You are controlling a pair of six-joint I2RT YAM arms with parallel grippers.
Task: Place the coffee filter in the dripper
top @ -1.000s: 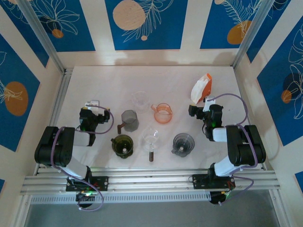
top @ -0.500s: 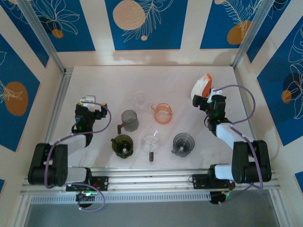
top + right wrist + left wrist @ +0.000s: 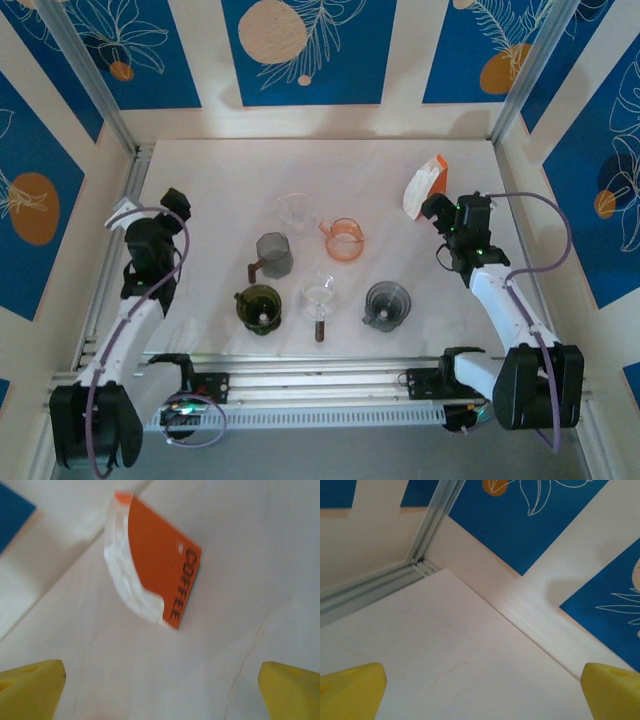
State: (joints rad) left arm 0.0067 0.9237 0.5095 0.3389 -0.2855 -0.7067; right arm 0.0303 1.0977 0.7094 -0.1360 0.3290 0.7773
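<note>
top external view: the white table (image 3: 220, 175) carries the same layout as a second ago, but both arms have unfolded from their tucked poses by the near rail. the right arm has reached toward the far right, and the right gripper (image 3: 160, 695) now hovers just short of the orange-and-white paper packet of coffee filters (image 3: 424, 188), which stands untouched at the far right of the table. in the right wrist view the packet (image 3: 150, 575) lies ahead of the yellow fingertips (image 3: 32, 687), which are spread fully wide with nothing between them.

the left arm has swung out to the left edge. the left gripper (image 3: 480, 700) faces the bare far-left corner, its fingers also fully apart and empty.

six small vessels sit mid-table. the near row, a dark green cone (image 3: 258, 305), a clear cone (image 3: 320, 293) and a smoky grey cone (image 3: 387, 303), look like the drippers. which one is meant i cannot tell.

judging from this, the approach to the filters is nearly made; no filter is drawn yet.
</note>
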